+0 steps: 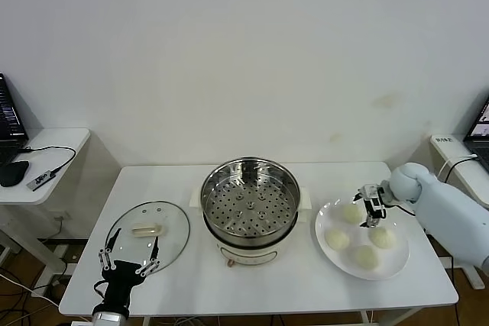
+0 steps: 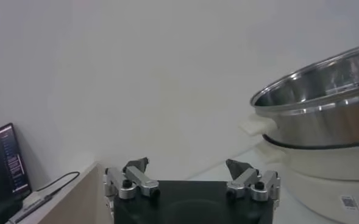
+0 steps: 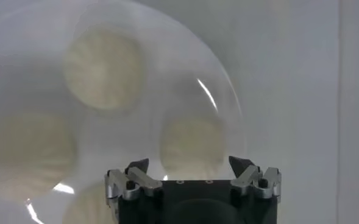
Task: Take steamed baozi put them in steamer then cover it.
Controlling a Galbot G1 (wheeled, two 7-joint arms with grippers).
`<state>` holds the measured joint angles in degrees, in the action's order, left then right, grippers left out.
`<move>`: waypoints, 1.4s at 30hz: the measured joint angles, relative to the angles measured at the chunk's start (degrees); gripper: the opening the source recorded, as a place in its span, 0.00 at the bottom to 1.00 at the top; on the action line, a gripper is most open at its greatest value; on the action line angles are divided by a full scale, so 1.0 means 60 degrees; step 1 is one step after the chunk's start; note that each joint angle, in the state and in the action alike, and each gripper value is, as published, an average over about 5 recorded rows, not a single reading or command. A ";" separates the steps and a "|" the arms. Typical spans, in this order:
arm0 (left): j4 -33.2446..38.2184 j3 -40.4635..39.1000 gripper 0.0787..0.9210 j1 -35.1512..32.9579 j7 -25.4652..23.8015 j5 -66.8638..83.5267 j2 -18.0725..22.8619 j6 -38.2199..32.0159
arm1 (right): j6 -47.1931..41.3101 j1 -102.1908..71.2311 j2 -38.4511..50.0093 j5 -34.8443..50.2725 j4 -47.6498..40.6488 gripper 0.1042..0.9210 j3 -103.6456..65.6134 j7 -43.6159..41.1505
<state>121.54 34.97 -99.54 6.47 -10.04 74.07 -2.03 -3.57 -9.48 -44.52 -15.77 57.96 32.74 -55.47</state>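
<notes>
The white table [image 1: 252, 295] carries three items in a row. The steamer [image 1: 250, 208] stands at the centre, its perforated steel basket empty and uncovered. The glass cover [image 1: 147, 232] lies flat on the table to the steamer's left. A white plate [image 1: 362, 238] on the steamer's right holds all four steamed baozi [image 1: 337, 240]. The right gripper [image 1: 372, 211] is positioned over the plate, at the rear bun, with its fingers apart around it; the right wrist view shows one bun [image 3: 191, 145] directly between the spread fingertips. The left gripper [image 1: 128, 259] is parked at the front left table edge, just beside the cover, its fingers fully apart and empty.
</notes>
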 measured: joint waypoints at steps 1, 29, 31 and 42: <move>0.0002 -0.0001 0.88 -0.0005 0.0001 -0.0005 0.0001 -0.0003 | -0.0022 0.0019 -0.0014 -0.0005 -0.0012 0.77 0.0022 -0.0005; -0.0208 -0.0104 0.88 0.0139 0.0153 0.0561 -0.0171 0.0286 | -0.0648 0.2471 0.1233 0.1802 0.1571 0.59 0.1835 -0.0232; -0.0237 -0.0084 0.88 0.0168 0.0245 0.0837 -0.0145 0.0421 | -0.0683 0.2967 0.1313 0.2155 0.1845 0.59 0.2151 -0.0197; -0.0285 -0.0143 0.88 0.0102 0.0669 0.3013 -0.0049 0.1119 | -0.0630 0.5901 0.0802 0.3983 0.2872 0.59 0.4137 0.0028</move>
<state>119.83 34.11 -98.93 10.49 8.03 73.78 4.68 -7.35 25.93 -39.71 8.12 75.19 57.56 -55.31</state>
